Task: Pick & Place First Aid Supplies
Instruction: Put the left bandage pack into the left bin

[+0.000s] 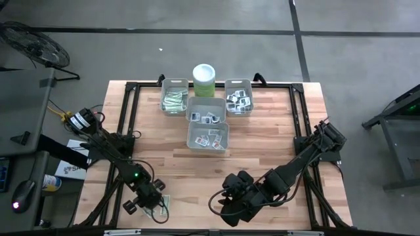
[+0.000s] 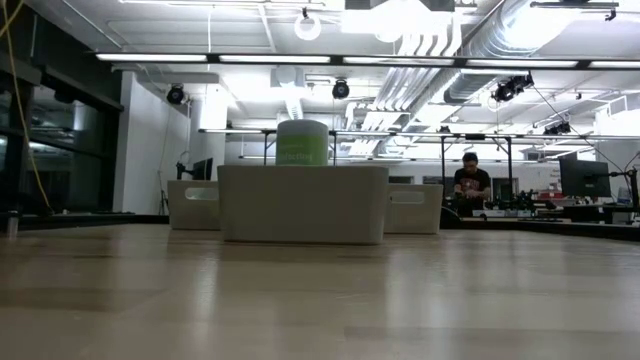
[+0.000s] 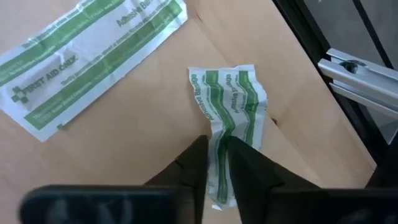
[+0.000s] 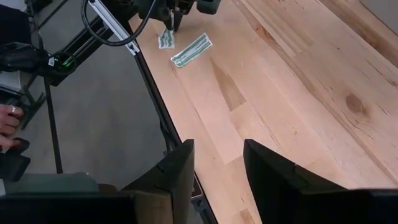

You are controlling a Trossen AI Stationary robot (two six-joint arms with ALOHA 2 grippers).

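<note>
Left hand sits low at the near-left corner of the counter in the high view, over two green-striped packets; the right hand waits near the middle of the near edge, holding nothing. Four grey bins cluster at the far centre around a pale green canister: the far-left bin holds green strips, the other three hold white squares.

From counter height, the low view shows only the bins and the canister top against the room, with a person far behind; neither arm appears.

Through the left wrist view, the fingers pinch one end of a crumpled strip packet, jaws nearly closed on the paper. A flat, longer packet lies just beside it, apart. The grip looks thin and off-centre, so I would lift slowly and straight up, checking the strip does not slip or drag its neighbour.

Seen by the right wrist view, its own fingers stand apart and empty, close to the counter's near edge; beyond lie both packets near the frame rail. Open wood stretches toward the bins, leaving a clear path, though the edge beside the packets leaves little margin.
</note>
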